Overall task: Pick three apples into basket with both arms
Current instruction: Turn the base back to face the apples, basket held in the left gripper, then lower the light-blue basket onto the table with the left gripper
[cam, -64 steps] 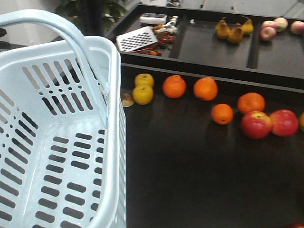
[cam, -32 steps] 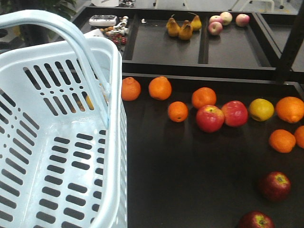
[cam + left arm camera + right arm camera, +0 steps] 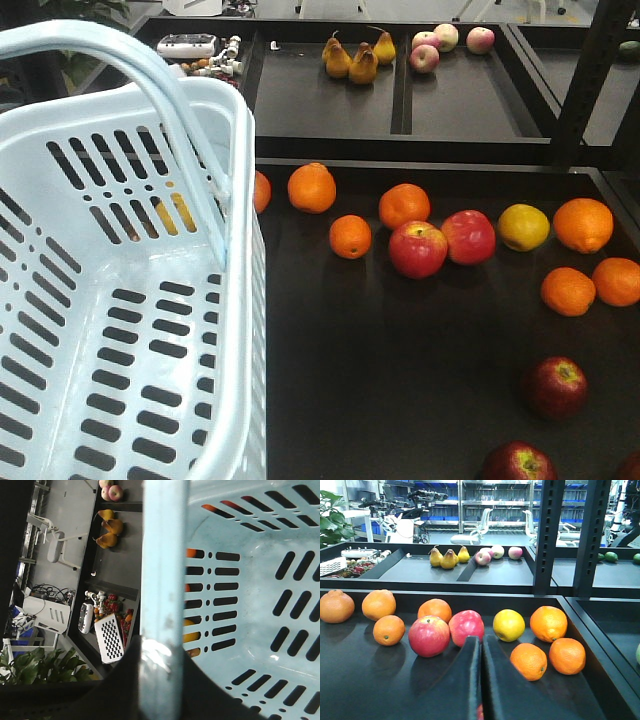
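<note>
The basket fills the left of the counter, empty, its handle arching over it. In the left wrist view the left hand sits closed round that handle, a black finger on either side, so this arm looks occupied. Right of the basket runs a far row of oranges with two bright red apples among them, not the fruit wanted. Further right and nearer lie the wanted three: the far apple alone on bare counter, the near apple cut by the bottom edge, and the corner apple, a sliver in the near right corner. The right hand has its fingers pressed together, nothing visible between them, pointing toward the far row. The three sit on the right arm's side, well apart from the basket, so I judge the right arm the nearer one; it would need to open wide first
</note>
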Tool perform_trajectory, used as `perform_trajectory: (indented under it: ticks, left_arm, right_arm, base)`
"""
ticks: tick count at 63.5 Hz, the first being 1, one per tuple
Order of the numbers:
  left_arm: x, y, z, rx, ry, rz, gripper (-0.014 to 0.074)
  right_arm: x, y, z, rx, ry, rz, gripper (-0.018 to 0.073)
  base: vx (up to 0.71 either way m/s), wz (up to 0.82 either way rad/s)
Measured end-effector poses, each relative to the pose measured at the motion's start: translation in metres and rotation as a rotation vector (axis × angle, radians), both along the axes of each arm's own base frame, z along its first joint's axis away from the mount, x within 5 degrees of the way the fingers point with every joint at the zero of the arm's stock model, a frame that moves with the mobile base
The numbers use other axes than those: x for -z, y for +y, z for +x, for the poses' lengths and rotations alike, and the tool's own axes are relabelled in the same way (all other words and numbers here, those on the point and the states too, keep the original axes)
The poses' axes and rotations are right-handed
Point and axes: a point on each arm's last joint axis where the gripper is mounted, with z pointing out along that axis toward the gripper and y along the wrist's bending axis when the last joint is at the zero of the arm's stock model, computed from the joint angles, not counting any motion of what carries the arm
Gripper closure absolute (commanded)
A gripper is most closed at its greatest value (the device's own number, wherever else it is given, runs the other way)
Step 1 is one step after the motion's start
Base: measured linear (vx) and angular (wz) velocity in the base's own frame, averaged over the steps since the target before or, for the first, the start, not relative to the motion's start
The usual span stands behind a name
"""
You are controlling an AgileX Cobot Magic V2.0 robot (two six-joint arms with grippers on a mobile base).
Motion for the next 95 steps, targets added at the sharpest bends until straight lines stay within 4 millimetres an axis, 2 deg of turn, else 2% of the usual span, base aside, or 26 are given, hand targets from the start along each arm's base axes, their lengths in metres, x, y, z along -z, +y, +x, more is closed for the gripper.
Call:
perform_trajectory:
  ticks: [95]
  left_arm:
    - [0.0,0.0,0.0,0.0,0.0,0.0,0.0603]
  right_arm:
    - [0.0,0.0,0.0,0.0,0.0,0.0,0.0568]
  base:
    - [-0.01,-0.05]
